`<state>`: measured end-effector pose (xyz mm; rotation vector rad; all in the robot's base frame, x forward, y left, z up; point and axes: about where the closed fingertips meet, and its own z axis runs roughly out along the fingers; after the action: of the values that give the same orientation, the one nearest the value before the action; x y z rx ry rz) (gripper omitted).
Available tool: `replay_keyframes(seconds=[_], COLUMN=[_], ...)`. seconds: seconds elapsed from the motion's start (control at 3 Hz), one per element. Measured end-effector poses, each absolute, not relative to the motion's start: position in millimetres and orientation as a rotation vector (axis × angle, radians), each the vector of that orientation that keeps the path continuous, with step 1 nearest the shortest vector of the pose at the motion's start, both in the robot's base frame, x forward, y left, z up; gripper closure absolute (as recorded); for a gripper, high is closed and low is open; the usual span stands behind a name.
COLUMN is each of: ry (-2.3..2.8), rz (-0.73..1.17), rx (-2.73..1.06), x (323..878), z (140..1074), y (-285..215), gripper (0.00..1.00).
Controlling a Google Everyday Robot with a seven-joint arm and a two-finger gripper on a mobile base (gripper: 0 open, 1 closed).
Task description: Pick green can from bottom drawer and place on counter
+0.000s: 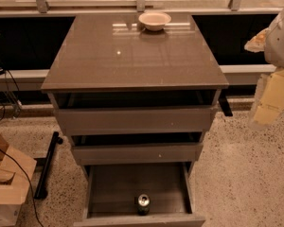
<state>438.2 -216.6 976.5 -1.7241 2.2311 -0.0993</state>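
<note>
The green can (143, 204) stands upright, silver top up, near the front middle of the open bottom drawer (114, 186), low and well to the left of the claw (270, 103), which hangs at the right edge beside the counter (132, 56), arm raised, well apart.

Green can (143, 204) upright in open bottom drawer (100, 193); tool (267, 105) at right, beside counter (132, 56).

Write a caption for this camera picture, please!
Gripper waits right of counter; green can in open bottom drawer.
</note>
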Motion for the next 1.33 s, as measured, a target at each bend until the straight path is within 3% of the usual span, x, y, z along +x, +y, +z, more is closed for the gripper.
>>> replay_keyframes(seconds=[0.67,1.33], ry=[2.286,2.358], rz=[-0.091,0.064], rx=[-1.685,-1.567], x=[441.1,454.2], z=[956.7,867.4], y=[-205.2,-181.0], gripper=[0.00,0.00])
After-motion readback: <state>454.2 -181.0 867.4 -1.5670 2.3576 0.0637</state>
